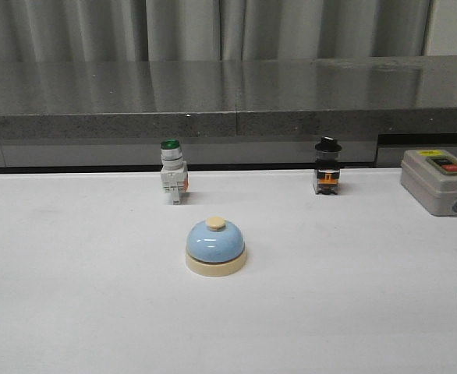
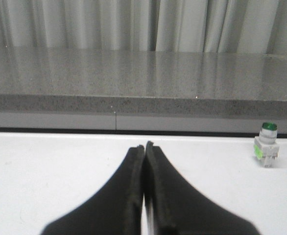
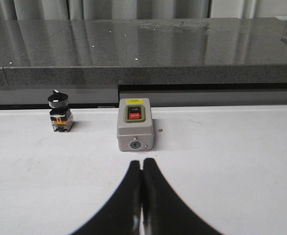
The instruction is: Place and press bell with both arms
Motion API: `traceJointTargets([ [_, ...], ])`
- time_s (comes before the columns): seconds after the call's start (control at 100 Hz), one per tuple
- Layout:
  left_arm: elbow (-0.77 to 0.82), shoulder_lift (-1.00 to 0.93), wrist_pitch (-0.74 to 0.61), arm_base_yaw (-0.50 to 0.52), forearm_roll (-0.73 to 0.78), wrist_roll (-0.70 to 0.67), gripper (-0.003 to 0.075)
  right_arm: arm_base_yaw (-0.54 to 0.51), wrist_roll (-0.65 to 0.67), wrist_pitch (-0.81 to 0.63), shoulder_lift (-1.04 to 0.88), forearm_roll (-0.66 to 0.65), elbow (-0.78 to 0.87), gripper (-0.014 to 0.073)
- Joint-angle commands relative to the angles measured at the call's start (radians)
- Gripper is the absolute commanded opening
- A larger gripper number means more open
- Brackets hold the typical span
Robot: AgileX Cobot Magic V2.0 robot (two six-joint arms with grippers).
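A glossy light-blue bell (image 1: pixel 215 246) with cream base and button is seen upright on the white table (image 1: pixel 72 296), mid-front. The left gripper (image 2: pixel 144 147) and right gripper (image 3: pixel 142 164) are pressed closed, empty.

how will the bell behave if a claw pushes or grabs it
The bell sits flat on a wide round base, so a push would likely slide it on the smooth table rather than tip it. Its glossy dome looks slippery; gripping the base rim seems safer.
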Motion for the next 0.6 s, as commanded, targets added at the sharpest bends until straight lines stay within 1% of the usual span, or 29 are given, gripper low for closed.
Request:
traceJointTargets([
  [0.0, 0.029, -0.035, -0.140, 0.001, 0.011, -0.025, -0.0019, 0.001, 0.001, -0.078, -0.005, -0.012, -0.001, -0.0068],
  [0.06, 0.022, -0.035, -0.078, 0.001, 0.011, -0.025, -0.0019, 0.001, 0.001, -0.078, -0.005, -0.012, -0.001, -0.0068],
  [0.59, 0.026, -0.035, -0.079, 0.001, 0.011, -0.025, -0.0019, 0.001, 0.001, -0.078, -0.005, -0.012, -0.001, -0.0068],
])
